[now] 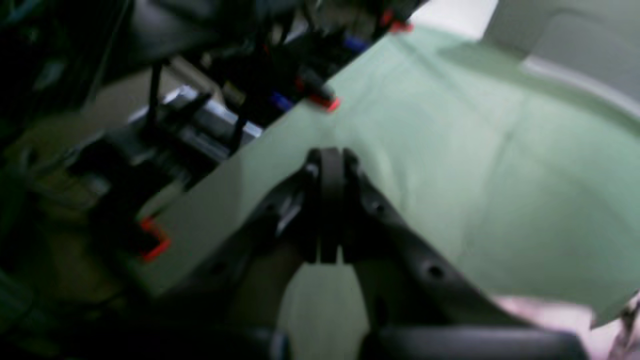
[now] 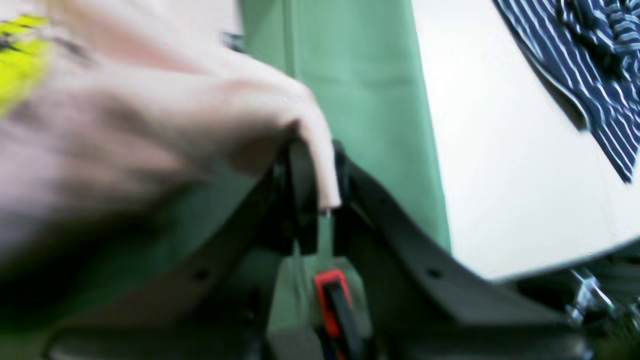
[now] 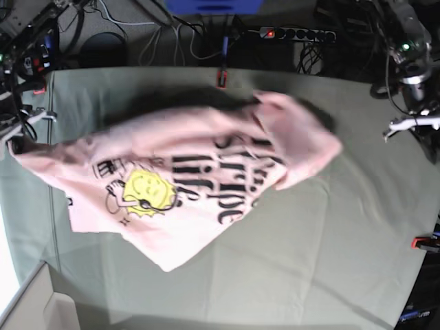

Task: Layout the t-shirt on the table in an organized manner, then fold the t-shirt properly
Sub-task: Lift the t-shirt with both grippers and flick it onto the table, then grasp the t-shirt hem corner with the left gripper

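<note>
Blurring hides part of the t-shirt (image 2: 125, 115).

Light pink cotton-looking t-shirt (image 3: 199, 185): soft matt cloth w/ flat black printed lettering and a yellow print, rumpled, folds at edges. Pale grey-green cloth-covered table (image 3: 330, 247): matt woven fabric, smooth w/ faint crease lines. Right gripper (image 2: 320, 200): matt black plastic-looking fingers, slightly grainy, pink hem pinched between them. Left gripper (image 1: 330, 210): same matt black plastic, small round holes in the shells. Small red clamp (image 1: 325, 100) at table edge: glossy plastic. Navy white-striped cloth (image 2: 590, 65) beside table: thin soft fabric, matt. Off-white tabletop: smooth, slight sheen.
</note>
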Controlling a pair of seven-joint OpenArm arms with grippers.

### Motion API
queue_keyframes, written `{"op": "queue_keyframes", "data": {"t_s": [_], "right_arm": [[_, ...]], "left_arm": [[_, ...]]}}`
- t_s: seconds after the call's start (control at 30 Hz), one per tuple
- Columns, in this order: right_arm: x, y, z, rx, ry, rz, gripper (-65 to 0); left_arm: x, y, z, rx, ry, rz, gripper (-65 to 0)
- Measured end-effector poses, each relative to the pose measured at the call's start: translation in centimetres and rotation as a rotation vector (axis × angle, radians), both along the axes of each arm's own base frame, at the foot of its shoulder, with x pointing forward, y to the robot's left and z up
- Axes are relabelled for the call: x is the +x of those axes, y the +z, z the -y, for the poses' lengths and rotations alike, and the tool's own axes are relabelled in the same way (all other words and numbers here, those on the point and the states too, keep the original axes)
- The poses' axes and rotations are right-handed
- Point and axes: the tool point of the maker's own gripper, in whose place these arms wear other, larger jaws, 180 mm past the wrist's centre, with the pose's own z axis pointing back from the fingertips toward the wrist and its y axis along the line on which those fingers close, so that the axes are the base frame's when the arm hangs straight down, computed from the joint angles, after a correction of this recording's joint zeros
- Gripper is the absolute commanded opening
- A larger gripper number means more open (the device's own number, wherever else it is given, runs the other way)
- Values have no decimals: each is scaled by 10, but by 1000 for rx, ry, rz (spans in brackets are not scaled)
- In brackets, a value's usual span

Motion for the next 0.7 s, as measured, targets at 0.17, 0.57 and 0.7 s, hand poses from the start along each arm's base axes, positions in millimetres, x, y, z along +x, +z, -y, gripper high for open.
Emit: {"op": "queue_keyframes", "data": {"t_s": [0.17,0.57,0.7], "right_arm": [[40,34,-1,-7,17,138,-650],[49,47,7,-39,19,159,-650],[48,46,7,-38,17,152,-650]], "left_arm": [[29,27,17,-1,-53,101,-649],[24,-47,91,-152,-220,-79,-526],[12,-87,109,-205,-253,-179,-335]]}}
